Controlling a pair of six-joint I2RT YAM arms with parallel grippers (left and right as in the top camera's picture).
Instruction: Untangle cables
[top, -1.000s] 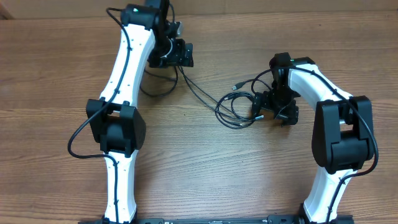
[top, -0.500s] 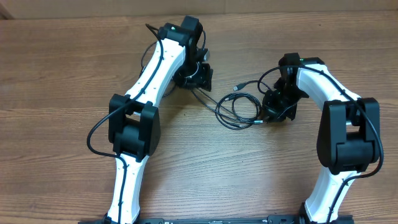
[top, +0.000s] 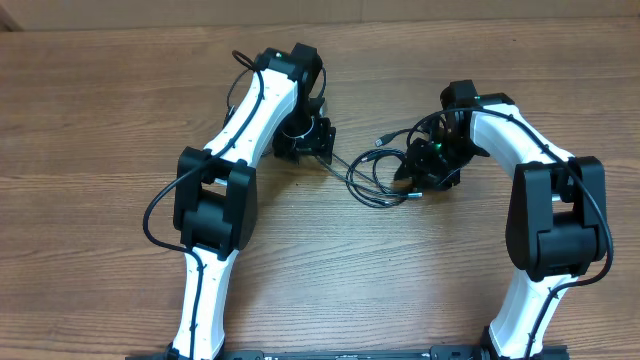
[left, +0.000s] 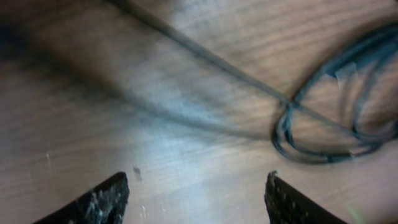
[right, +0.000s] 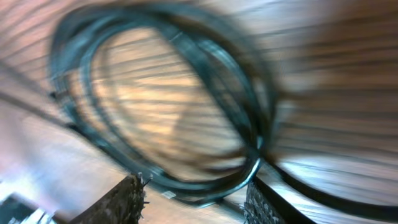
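Wood table (top: 90, 110) | left fingers (left: 99, 199) open, swung nearer cables (left: 287, 107) | right fingers (right: 127, 199) open

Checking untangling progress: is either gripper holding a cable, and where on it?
Nothing looks held. The left gripper is open over the table; the right gripper's jaws stand apart around the cable coil's edge.

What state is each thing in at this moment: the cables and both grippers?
cables: loose overlapping loops lying on the table, two strands running off toward the left gripper, not yet untangled.
left gripper: open, nothing between its fingers.
right gripper: open, close over the loops; view blurred.
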